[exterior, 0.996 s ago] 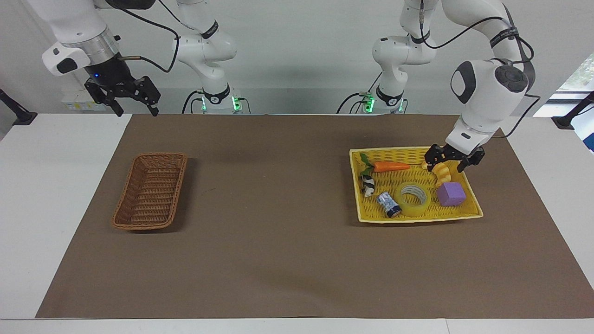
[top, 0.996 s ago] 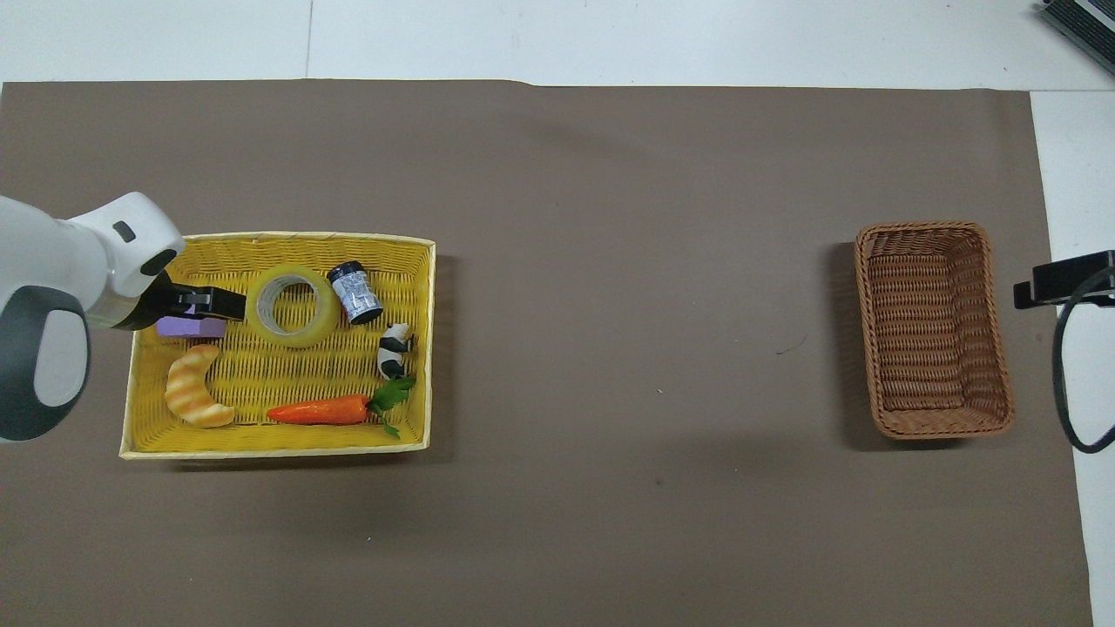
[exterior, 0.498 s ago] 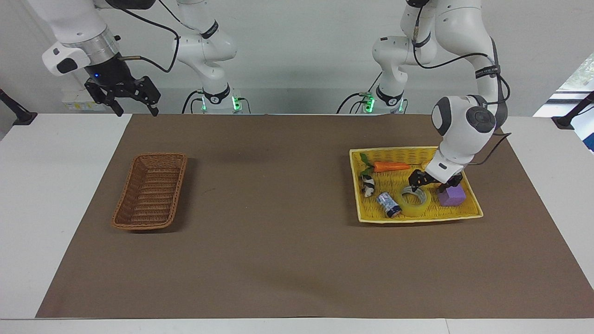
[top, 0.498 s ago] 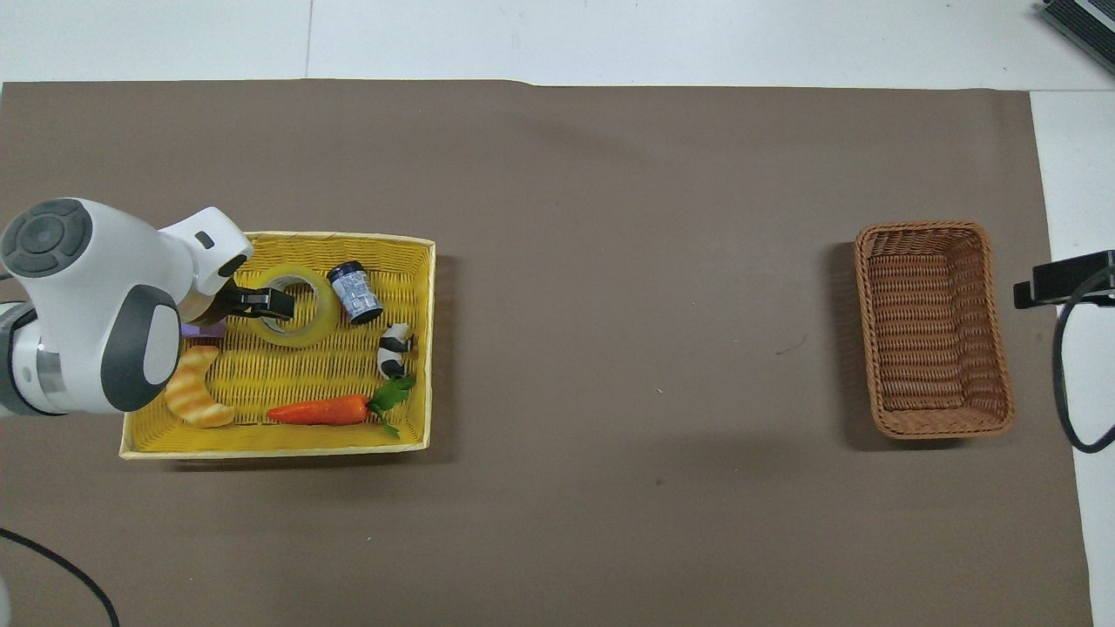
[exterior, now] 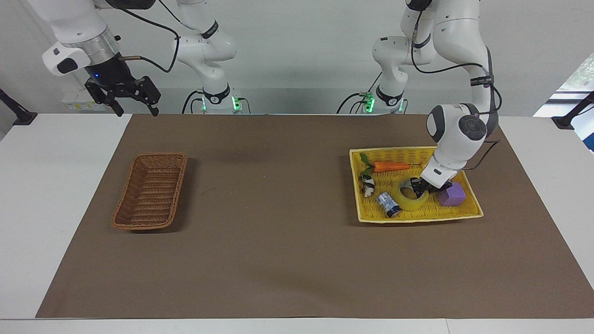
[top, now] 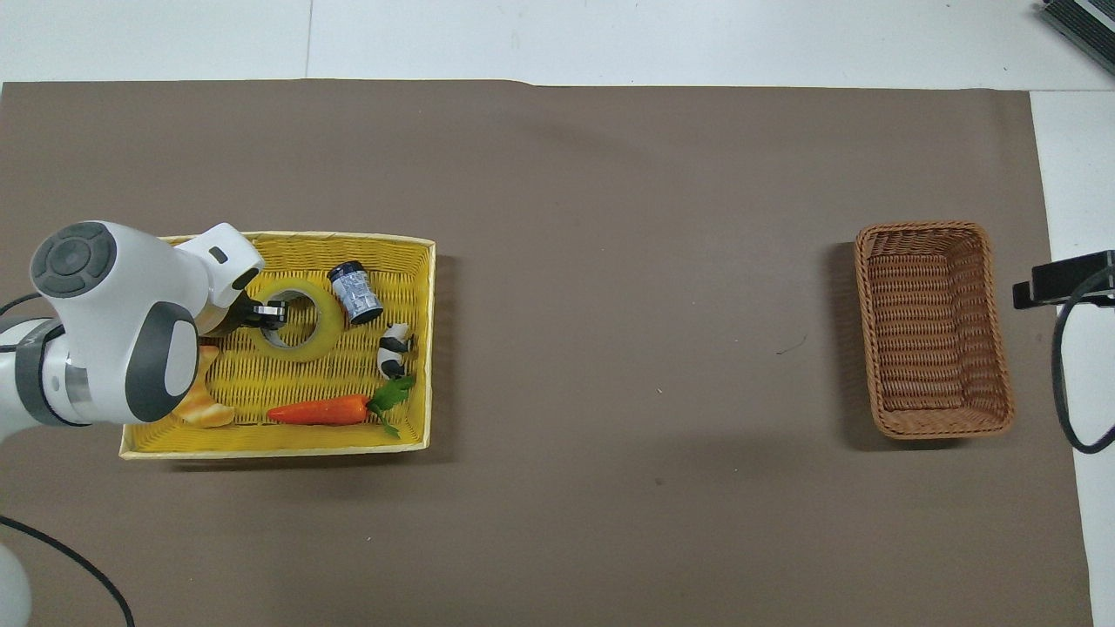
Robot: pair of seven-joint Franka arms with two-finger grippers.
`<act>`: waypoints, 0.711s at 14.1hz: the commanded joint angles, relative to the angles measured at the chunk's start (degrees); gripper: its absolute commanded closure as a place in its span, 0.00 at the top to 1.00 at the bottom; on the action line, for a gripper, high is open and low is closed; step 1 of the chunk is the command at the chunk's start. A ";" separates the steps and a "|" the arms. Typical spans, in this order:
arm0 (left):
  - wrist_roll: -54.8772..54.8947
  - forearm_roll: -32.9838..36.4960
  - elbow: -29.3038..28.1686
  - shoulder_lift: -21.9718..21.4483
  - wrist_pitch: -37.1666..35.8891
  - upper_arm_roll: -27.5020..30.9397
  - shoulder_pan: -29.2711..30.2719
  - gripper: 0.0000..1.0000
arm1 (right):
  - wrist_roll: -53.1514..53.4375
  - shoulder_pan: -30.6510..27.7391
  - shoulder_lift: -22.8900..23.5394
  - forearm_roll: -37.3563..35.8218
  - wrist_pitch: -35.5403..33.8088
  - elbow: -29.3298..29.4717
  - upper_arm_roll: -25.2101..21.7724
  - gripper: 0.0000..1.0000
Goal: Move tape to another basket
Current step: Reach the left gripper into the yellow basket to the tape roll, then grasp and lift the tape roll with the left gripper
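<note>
The yellow tape roll lies in the yellow basket at the left arm's end of the table. My left gripper is down in that basket, shut on the tape's wall, with one finger inside the ring and one outside. The tape sits slightly tilted. The brown wicker basket stands empty at the right arm's end. My right gripper waits open, raised over the table's edge beside the brown basket.
The yellow basket also holds a blue-white can, a black-and-white figurine, a carrot, a purple block and a croissant, which is mostly under the left arm. A brown mat covers the table.
My left gripper moved to the tape, dropped, and closed on its wall. The tape shifted slightly toward the robots. The right arm has not moved.
</note>
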 commanded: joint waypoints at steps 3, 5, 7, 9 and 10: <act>-1.83 -0.34 7.11 -1.36 -10.93 0.48 -0.19 0.00 | -1.82 0.88 0.29 -0.38 1.19 0.40 0.72 1.00; -1.74 -0.34 11.60 -1.62 -16.30 0.48 0.34 0.00 | -2.00 1.32 -0.06 -0.38 2.86 -0.74 0.72 1.00; -1.83 -0.34 16.17 -1.71 -21.74 0.57 0.51 0.00 | -2.09 1.14 -0.24 -0.12 2.34 -0.75 0.54 1.00; -1.74 -0.34 20.21 -2.41 -26.14 0.48 2.00 0.00 | -1.82 1.40 -0.06 0.14 4.00 -1.97 0.63 1.00; -1.74 -0.43 21.80 -3.02 -27.99 0.48 2.18 0.00 | -1.73 1.75 -0.32 0.58 5.66 -3.46 0.80 1.00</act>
